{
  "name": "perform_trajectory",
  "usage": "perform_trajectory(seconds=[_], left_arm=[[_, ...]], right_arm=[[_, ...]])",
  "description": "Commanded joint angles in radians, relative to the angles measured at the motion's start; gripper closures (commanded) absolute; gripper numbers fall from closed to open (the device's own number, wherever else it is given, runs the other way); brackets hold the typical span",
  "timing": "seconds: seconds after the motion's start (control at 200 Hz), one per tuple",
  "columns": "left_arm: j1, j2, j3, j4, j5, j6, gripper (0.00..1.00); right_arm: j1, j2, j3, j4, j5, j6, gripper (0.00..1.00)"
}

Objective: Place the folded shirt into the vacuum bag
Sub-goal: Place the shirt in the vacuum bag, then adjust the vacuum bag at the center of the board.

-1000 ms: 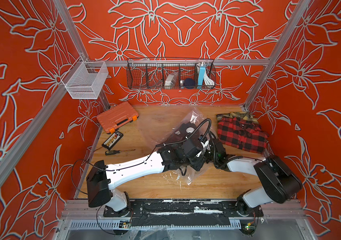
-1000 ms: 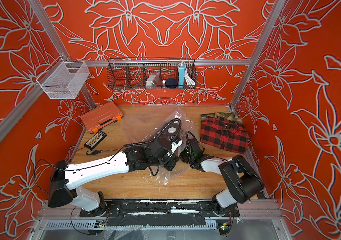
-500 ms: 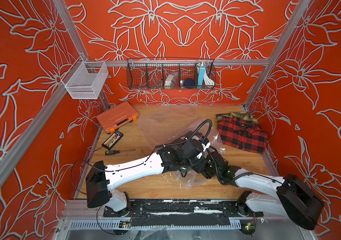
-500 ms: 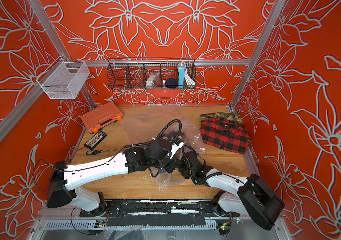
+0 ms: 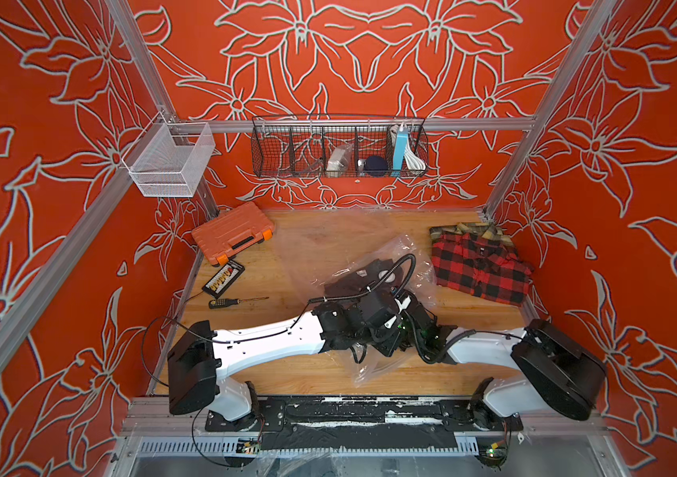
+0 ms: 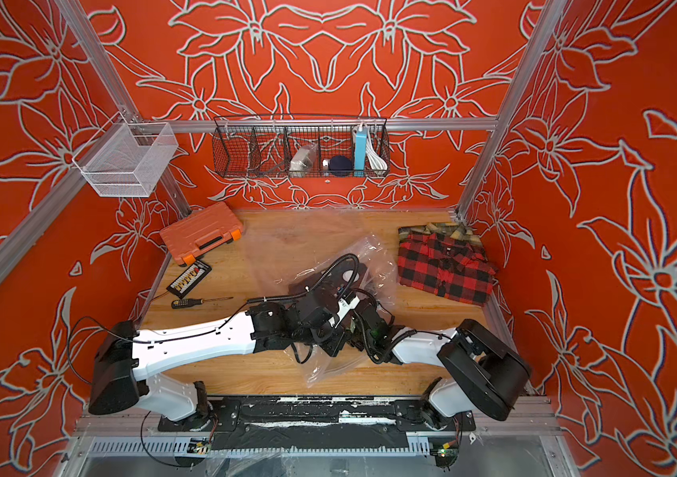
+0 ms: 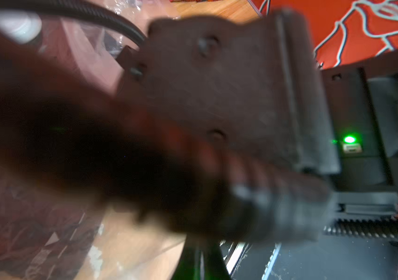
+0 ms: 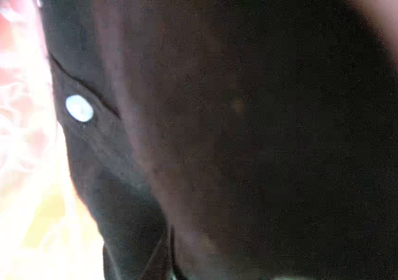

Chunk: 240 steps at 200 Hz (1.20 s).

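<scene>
Bright, even light from above in both top views. Only soft, faint shadows on the surface [image 5: 287, 378] close by the left tool [image 5: 386, 336]. White shine on the vacuum bag [image 5: 320, 247] just past that tool. Walls stretched wide near the edges. Very blurry up close in the left wrist view, with a sharp green light [image 7: 349, 139]. Mostly black in the right wrist view, with washed-out white glare along one side and a pale round spot [image 8: 79, 108] in the dark.

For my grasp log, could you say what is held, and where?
Cannot tell: the left end effector and right end effector are hidden amid the vacuum bag.
</scene>
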Motion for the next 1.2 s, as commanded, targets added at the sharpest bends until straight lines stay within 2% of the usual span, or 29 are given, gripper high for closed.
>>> perform_trajectory(seconds=[0.0,0.13,0.2,0.245,0.3,0.39,0.455,0.54,0.665,0.781,0.906,0.991,1.061,1.196], left_arm=[[-0.021,-0.060,0.010,0.000,0.011,-0.009,0.97],[-0.022,-0.081,0.013,0.006,0.063,-0.023,0.97],[-0.022,-0.081,0.011,0.039,0.118,-0.038,0.97],[-0.022,-0.078,0.016,0.039,0.138,-0.037,0.96],[-0.022,-0.079,0.028,0.000,0.112,-0.018,0.96],[-0.013,-0.103,0.031,-0.089,-0.039,0.018,0.96],[0.021,-0.120,0.019,-0.124,-0.101,0.021,0.96],[0.082,-0.150,-0.012,-0.118,-0.128,-0.002,0.96],[0.151,-0.174,-0.029,-0.077,-0.117,0.002,0.96],[0.177,-0.151,0.012,-0.092,-0.092,0.041,0.96],[0.179,-0.138,0.035,-0.111,-0.073,0.062,0.96],[0.179,-0.151,0.015,-0.092,-0.070,0.059,0.95],[0.180,-0.153,0.008,-0.085,-0.066,0.056,0.95],[0.180,-0.134,0.012,-0.077,-0.043,0.053,0.96]], right_arm=[[0.004,0.042,0.058,0.129,-0.023,-0.067,0.79],[-0.005,0.060,0.080,0.126,0.022,-0.120,0.80],[-0.006,0.095,0.104,0.196,-0.011,-0.150,0.81],[0.000,0.104,0.134,0.170,-0.014,-0.172,0.81],[0.002,0.100,0.156,0.109,-0.001,-0.194,0.74],[-0.011,0.046,0.150,-0.005,-0.004,-0.212,0.57],[-0.012,-0.027,0.129,-0.096,0.004,-0.242,0.50],[-0.012,-0.123,0.098,-0.220,0.004,-0.280,0.44],[-0.016,-0.251,0.076,-0.383,-0.009,-0.350,0.39],[-0.022,-0.377,0.108,-0.613,0.013,-0.455,0.37],[-0.094,-0.492,0.198,-0.955,0.096,-0.604,0.34],[-0.151,-0.516,0.257,-1.142,0.185,-0.721,0.31],[-0.168,-0.517,0.274,-1.216,0.260,-0.780,0.29],[-0.182,-0.467,0.284,-1.191,0.266,-0.800,0.27]])
